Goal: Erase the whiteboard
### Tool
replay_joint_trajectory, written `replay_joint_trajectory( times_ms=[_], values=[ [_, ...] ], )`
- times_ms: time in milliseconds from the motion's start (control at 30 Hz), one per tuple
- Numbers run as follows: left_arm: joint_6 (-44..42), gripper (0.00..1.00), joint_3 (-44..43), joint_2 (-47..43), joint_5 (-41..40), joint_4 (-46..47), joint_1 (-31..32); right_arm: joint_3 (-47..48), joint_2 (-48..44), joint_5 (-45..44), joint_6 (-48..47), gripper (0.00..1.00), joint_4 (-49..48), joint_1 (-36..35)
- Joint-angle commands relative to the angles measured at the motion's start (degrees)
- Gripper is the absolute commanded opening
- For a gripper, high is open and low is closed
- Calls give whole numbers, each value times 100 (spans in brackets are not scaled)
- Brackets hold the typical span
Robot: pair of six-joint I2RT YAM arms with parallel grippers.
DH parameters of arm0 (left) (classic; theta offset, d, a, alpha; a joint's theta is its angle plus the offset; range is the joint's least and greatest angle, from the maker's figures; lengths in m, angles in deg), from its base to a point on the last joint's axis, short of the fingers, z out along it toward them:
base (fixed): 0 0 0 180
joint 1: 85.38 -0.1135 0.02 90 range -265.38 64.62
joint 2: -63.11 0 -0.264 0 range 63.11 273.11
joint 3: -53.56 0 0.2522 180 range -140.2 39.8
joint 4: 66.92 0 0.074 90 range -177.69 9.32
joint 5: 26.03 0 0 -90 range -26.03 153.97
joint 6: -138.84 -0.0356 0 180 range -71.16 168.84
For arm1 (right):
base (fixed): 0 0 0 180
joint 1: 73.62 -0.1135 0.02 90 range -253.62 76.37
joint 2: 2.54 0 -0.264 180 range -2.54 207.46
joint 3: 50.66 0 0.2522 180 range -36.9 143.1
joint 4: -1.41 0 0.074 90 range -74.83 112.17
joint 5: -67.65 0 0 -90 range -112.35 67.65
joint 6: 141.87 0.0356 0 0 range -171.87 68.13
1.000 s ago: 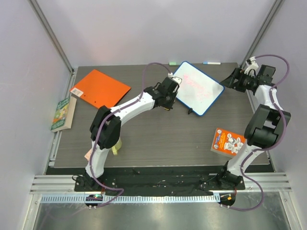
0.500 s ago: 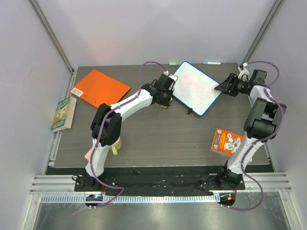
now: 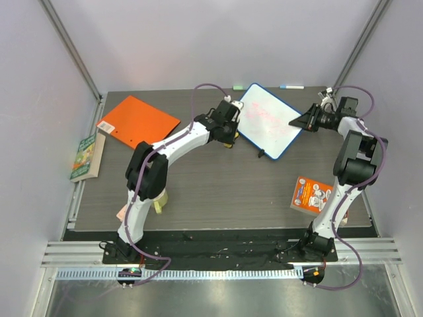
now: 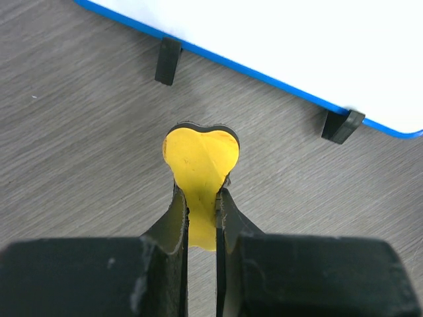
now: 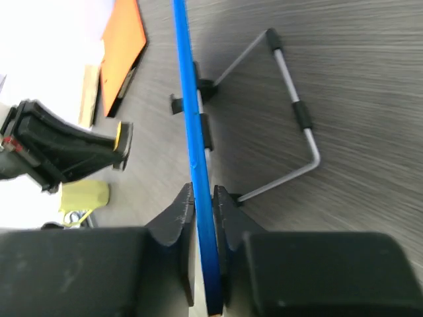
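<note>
The whiteboard [image 3: 269, 125], white with a blue rim and faint red marks, lies tilted at the back middle of the table. My left gripper [image 3: 228, 137] hangs just off its left edge, shut on a yellow eraser [image 4: 200, 158] with a dark felt rim. In the left wrist view the board's blue rim [image 4: 264, 71] and two black clips [image 4: 167, 61] lie just ahead of the eraser. My right gripper [image 3: 303, 122] is at the board's right corner, jaws shut on the blue rim [image 5: 198, 158]. A wire stand [image 5: 291, 105] shows under the board.
An orange folder [image 3: 139, 121] lies at the back left, with a green book [image 3: 84, 156] at the table's left edge. An orange and white booklet [image 3: 314, 196] sits front right. A marker [image 3: 291, 86] lies along the back edge. A yellow object [image 3: 160, 201] sits by the left arm.
My right gripper moved left to the whiteboard's right corner and closed on its blue rim. The left gripper, still holding the eraser, shifted slightly left and back.
</note>
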Motion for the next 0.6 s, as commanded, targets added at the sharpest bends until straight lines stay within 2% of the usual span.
replay_joint_trajectory(
  times_ms=[0,100,267,567],
  values=[
    [122,0,-340,-72,106,461,-85,255,-98,-257,-544,9,97,3],
    [175,0,-542,7,-130,734,-94,413,-55,-310,-922,1,501,-6],
    [175,0,-841,411,-439,1488,-94,510,-19,-363,-1608,2,1213,3],
    [289,0,-2537,1737,-632,1798,-103,581,60,-626,-2680,2,2040,3]
  ],
)
